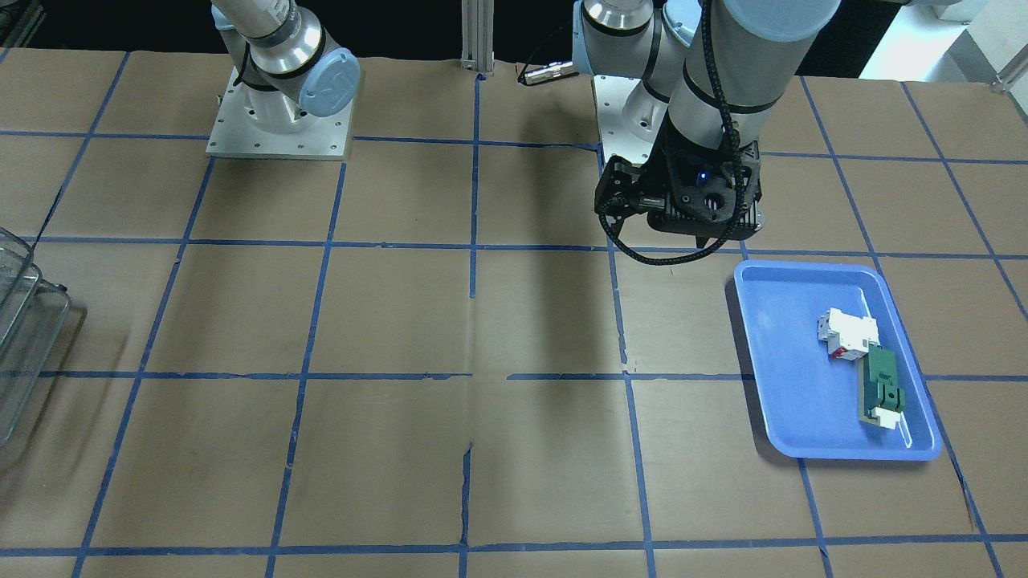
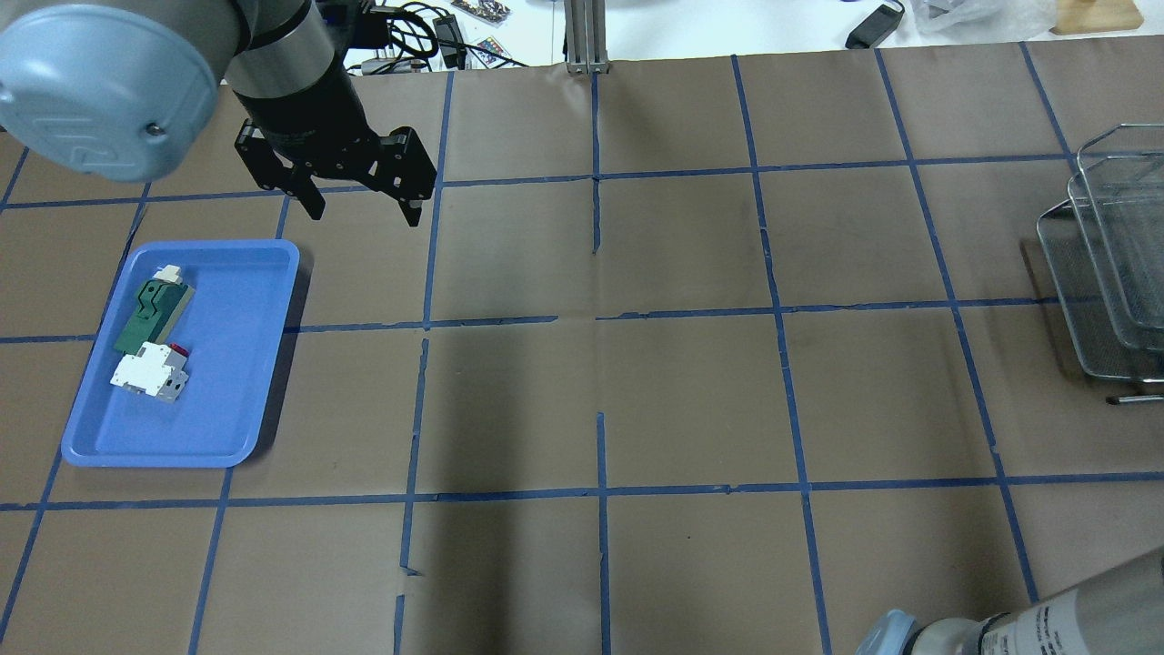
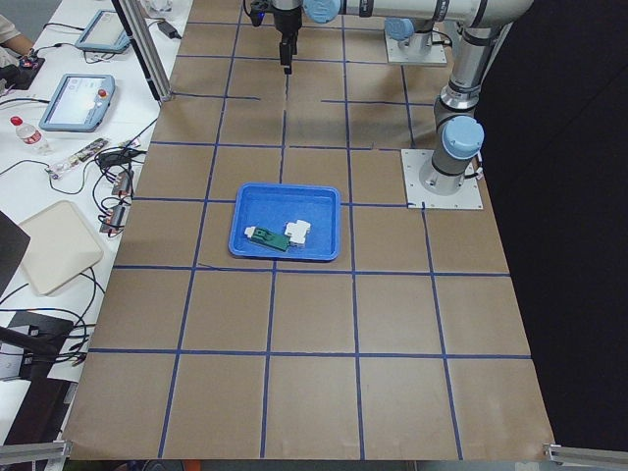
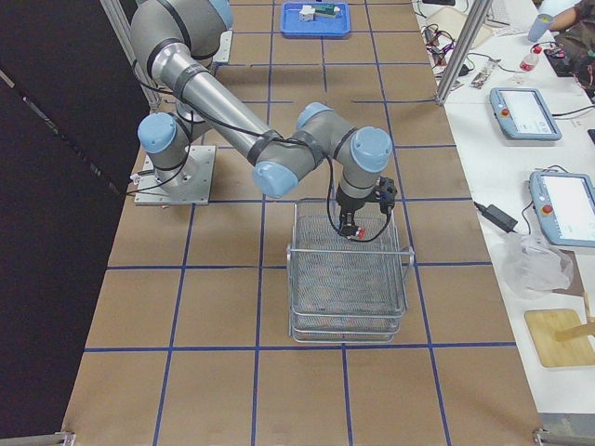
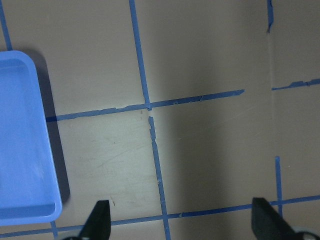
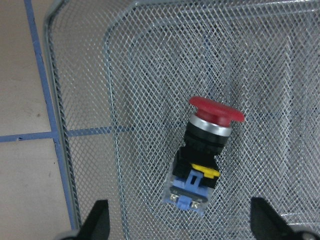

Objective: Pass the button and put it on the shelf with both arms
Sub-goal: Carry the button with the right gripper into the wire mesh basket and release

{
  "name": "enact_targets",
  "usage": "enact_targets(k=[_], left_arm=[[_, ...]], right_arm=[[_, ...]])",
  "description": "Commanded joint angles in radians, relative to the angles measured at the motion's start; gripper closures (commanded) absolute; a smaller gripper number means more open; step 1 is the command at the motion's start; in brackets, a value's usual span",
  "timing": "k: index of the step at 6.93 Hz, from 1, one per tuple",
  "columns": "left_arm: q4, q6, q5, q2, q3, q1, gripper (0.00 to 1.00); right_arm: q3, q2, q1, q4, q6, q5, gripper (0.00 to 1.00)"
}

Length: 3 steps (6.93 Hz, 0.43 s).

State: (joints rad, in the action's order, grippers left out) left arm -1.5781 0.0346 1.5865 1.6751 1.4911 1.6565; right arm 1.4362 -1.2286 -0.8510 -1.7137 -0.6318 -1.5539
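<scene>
The button (image 6: 202, 150), with a red cap, black body and yellow part, lies on its side on the mesh of the shelf (image 6: 150, 75). My right gripper (image 6: 180, 216) hangs open just above it, with one finger on each side and neither touching it. In the exterior right view the right gripper (image 4: 356, 226) is over the shelf's (image 4: 349, 288) top tier. The shelf also shows at the table edge in the overhead view (image 2: 1091, 309). My left gripper (image 2: 364, 211) is open and empty above the table, beside the blue tray.
A blue tray (image 2: 227, 409) holds a white block with a red mark (image 2: 145, 373) and a green flat part (image 2: 150, 314). The tray's corner shows in the left wrist view (image 5: 20, 150). Brown paper with blue tape lines covers the table.
</scene>
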Motion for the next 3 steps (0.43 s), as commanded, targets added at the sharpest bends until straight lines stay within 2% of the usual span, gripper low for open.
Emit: enact_targets(k=[1, 3], left_arm=[[0.0, -0.002, 0.0, 0.0, 0.0, 0.0, 0.0], [-0.002, -0.004, 0.0, -0.002, 0.0, 0.0, 0.0]], right_arm=[[0.001, -0.116, -0.035, 0.094, 0.012, 0.017, 0.0], [0.021, -0.253, -0.239, 0.184, 0.143, 0.003, 0.0]])
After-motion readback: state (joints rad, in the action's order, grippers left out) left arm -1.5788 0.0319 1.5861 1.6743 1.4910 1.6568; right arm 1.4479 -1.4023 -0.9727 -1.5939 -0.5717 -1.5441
